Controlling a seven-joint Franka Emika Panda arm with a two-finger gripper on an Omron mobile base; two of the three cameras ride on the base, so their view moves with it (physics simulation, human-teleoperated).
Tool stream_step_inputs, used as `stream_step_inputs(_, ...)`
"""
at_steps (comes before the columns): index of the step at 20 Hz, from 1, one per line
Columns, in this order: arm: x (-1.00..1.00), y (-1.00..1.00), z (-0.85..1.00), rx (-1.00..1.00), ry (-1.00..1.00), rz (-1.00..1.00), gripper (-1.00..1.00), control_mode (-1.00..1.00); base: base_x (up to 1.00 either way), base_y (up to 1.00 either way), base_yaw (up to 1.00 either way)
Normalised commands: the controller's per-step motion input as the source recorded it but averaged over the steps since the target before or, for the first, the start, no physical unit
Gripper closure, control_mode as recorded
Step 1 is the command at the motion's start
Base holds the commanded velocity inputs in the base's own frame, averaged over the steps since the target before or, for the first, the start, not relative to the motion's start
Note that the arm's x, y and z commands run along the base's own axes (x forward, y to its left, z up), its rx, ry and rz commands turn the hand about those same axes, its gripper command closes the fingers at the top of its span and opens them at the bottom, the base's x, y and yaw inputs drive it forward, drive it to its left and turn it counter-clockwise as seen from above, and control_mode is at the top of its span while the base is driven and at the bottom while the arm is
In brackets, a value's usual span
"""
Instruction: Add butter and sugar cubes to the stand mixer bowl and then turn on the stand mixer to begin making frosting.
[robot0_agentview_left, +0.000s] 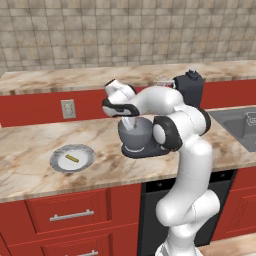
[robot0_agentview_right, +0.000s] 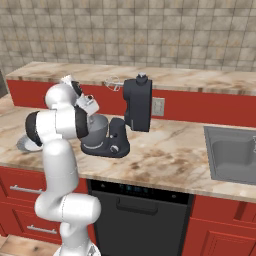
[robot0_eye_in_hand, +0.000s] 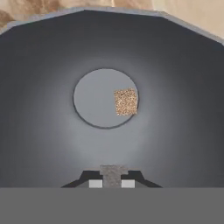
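The dark stand mixer (robot0_agentview_left: 190, 88) (robot0_agentview_right: 137, 103) stands with its head tilted up and its whisk (robot0_agentview_right: 112, 83) raised. The grey stand mixer bowl (robot0_agentview_left: 136, 134) (robot0_agentview_right: 98, 130) sits on the mixer's base. My gripper (robot0_agentview_left: 131, 121) (robot0_agentview_right: 92, 112) (robot0_eye_in_hand: 113, 178) points down into the bowl and is shut on a small speckled sugar cube (robot0_eye_in_hand: 113, 173). Another sugar cube (robot0_eye_in_hand: 126, 101), brownish, lies on the bowl's flat bottom (robot0_eye_in_hand: 94, 98). To the left, the yellow butter (robot0_agentview_left: 71, 158) lies on a round plate (robot0_agentview_left: 56, 162).
A sink (robot0_agentview_left: 239, 125) (robot0_agentview_right: 234, 152) is sunk into the counter on the right. A wall outlet (robot0_agentview_left: 68, 108) (robot0_agentview_right: 158, 106) sits on the red backsplash. My arm partly hides the plate (robot0_agentview_right: 22, 144) in the right base view. Drawers and a dishwasher lie below the counter.
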Motion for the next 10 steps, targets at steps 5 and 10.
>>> stream_step_inputs(5, 0.03, -0.14, -0.33, 0.00, 0.00, 0.01, 1.00, -1.00, 0.00, 0.00, 0.00)
stream_step_inputs(10, 0.06, -0.04, -0.36, 0.02, 0.00, 0.03, 1.00, -1.00, 0.00, 0.00, 0.00)
